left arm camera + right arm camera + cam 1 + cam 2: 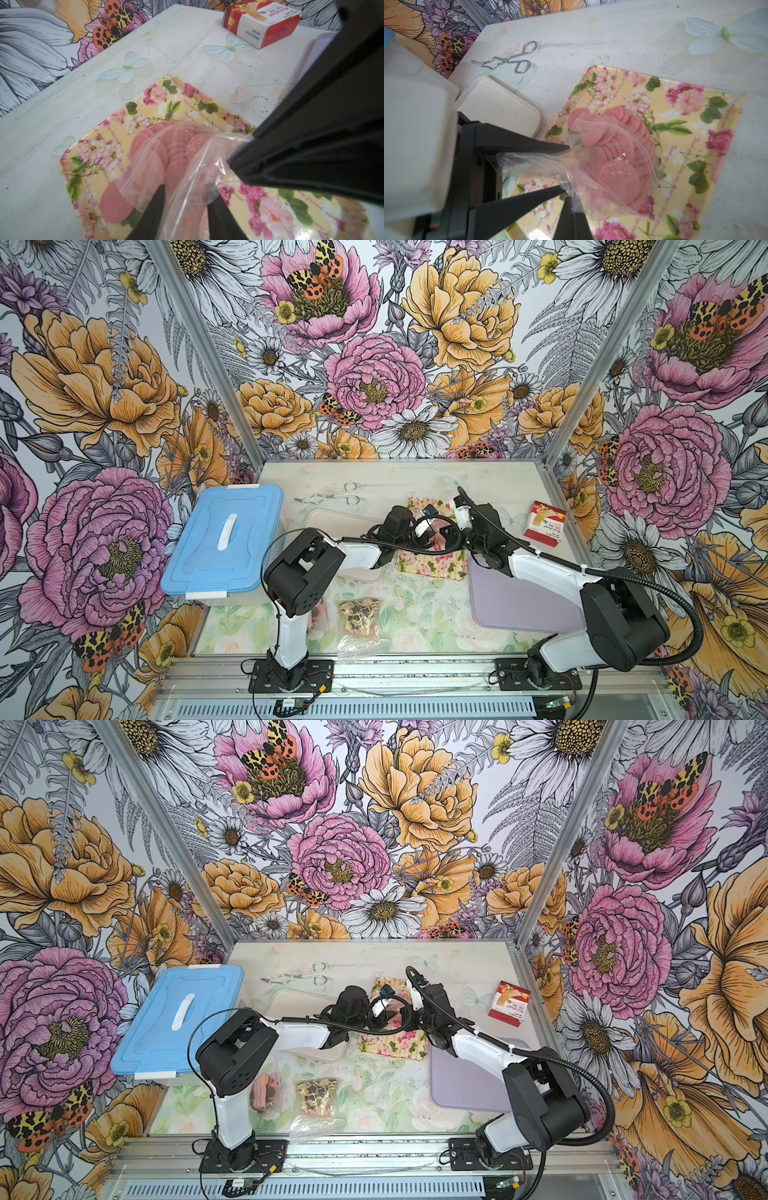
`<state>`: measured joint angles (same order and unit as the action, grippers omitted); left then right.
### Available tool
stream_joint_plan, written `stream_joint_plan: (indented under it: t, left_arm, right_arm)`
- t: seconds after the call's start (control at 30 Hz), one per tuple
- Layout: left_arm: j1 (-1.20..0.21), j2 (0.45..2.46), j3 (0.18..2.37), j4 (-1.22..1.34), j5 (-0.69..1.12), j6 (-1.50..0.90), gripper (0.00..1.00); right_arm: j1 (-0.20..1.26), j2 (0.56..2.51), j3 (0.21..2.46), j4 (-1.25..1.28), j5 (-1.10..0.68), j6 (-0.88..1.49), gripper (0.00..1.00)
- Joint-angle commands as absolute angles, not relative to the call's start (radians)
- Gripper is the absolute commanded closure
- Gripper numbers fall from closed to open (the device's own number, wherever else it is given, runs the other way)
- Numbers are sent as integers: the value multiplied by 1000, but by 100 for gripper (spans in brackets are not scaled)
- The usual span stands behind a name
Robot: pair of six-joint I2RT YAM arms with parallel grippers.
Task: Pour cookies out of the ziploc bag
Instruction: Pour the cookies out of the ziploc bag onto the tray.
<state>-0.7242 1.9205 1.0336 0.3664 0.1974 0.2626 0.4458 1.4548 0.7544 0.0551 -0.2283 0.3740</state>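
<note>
A clear ziploc bag [593,166] hangs mouth-down over the yellow floral tray [695,124], with pink round cookies [618,180] piled at its mouth. My right gripper [572,204] is shut on one upper corner of the bag. My left gripper [187,207] stands at the other corner, its jaws apart with bag film [187,187] between them. In the left wrist view a pile of cookies [176,145] rests on the tray [187,99], and one cookie [116,203] lies outside the film. Both arms meet over the tray [432,568] in both top views.
Near the front edge lie a bag of beige and dark-brown cookies [318,1096] and a bag of pink and brown rounds [266,1090]. A blue-lidded box [224,539] stands left. Metal tongs [332,494], a beige tray [332,518], a lilac tray [519,597] and a red box [544,523] surround the floral tray.
</note>
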Motion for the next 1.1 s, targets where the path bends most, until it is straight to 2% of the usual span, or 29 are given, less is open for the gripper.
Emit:
stream_joint_plan:
  t: [0.0,0.1,0.23,0.47,0.57,0.73,0.9,1.0,1.07]
  left_arm:
    - [-724,1937,1035,430,241,232,74]
    - [-721,1945,1046,432,232,190,81]
    - [-724,1939,1057,425,196,157,100]
    - [-714,1923,1057,419,197,144,100]
    - [-712,1919,1056,419,198,137,100]
    - [-712,1916,1058,418,187,126,100]
    - [-707,1916,1064,417,194,114,100]
    - [-705,1910,1064,417,195,108,100]
    - [-706,1908,1062,416,196,107,100]
  right_arm:
    - [446,1456,757,92,-251,379,100]
    - [447,1463,757,91,-235,370,100]
    - [445,1462,749,92,-218,361,100]
    - [443,1465,748,95,-207,356,100]
    - [442,1451,746,92,-203,357,76]
    - [435,1396,717,85,-149,357,43]
    - [413,1354,699,74,-132,371,20]
    - [403,1342,693,63,-137,381,10]
    - [396,1340,696,47,-145,388,7]
